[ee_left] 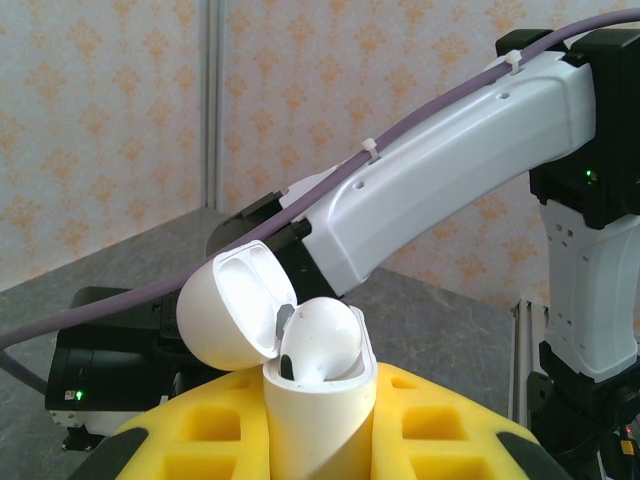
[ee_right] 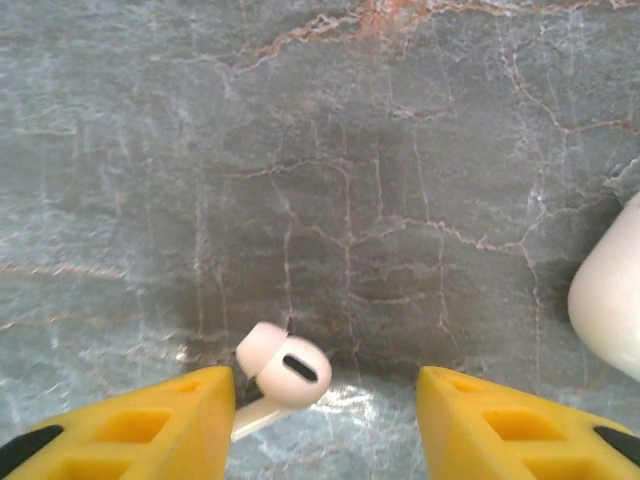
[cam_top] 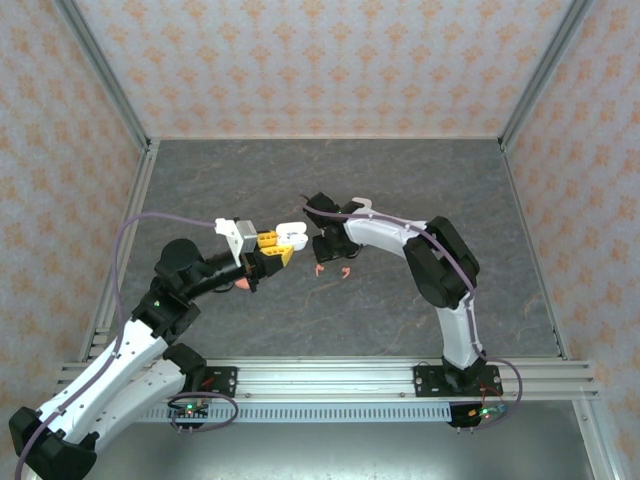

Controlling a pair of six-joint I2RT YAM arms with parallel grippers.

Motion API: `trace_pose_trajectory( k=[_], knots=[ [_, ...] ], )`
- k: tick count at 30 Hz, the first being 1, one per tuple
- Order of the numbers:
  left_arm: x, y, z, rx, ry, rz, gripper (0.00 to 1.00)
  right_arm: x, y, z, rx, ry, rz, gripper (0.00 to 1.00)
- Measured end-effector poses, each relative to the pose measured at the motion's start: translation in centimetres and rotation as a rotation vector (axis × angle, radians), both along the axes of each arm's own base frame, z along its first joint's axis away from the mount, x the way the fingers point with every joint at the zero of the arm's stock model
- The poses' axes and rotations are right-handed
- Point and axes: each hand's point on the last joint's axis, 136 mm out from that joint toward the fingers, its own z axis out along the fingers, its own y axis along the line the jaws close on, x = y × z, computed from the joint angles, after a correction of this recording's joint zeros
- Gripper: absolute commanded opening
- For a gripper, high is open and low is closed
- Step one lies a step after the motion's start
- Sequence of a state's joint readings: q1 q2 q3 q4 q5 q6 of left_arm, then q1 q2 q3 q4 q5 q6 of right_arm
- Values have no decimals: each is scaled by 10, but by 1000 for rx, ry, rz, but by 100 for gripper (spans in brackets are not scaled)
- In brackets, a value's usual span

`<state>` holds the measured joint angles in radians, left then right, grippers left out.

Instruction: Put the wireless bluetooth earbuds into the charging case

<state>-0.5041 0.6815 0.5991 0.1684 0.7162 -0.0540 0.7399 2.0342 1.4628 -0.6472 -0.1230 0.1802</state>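
Cradling one white earbud point(ee_left: 322, 335), open charging case point(ee_left: 318, 410) between left jaws.

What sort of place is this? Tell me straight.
Probably a robot test cell, not a home: a left arm and a right arm bolted to a metal rail, with patterned panels boxing in the marbled table.

The grey veined counter point(cam_top: 250, 190) bears two coral earbuds point(cam_top: 321, 268) just 6 o'clock of its centre. Close up, one pale bud point(ee_right: 283, 368) lies with its stem toward 7 o'clock.
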Motion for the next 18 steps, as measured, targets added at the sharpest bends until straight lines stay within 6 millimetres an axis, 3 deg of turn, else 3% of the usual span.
trace_pose_trajectory(
  k=[9, 18],
  knots=[
    [0, 0, 0, 0, 0, 0, 0, -2, 5, 6, 31, 6, 9, 54],
    [0, 0, 0, 0, 0, 0, 0, -4, 3, -1, 18, 23, 9, 53]
  ],
)
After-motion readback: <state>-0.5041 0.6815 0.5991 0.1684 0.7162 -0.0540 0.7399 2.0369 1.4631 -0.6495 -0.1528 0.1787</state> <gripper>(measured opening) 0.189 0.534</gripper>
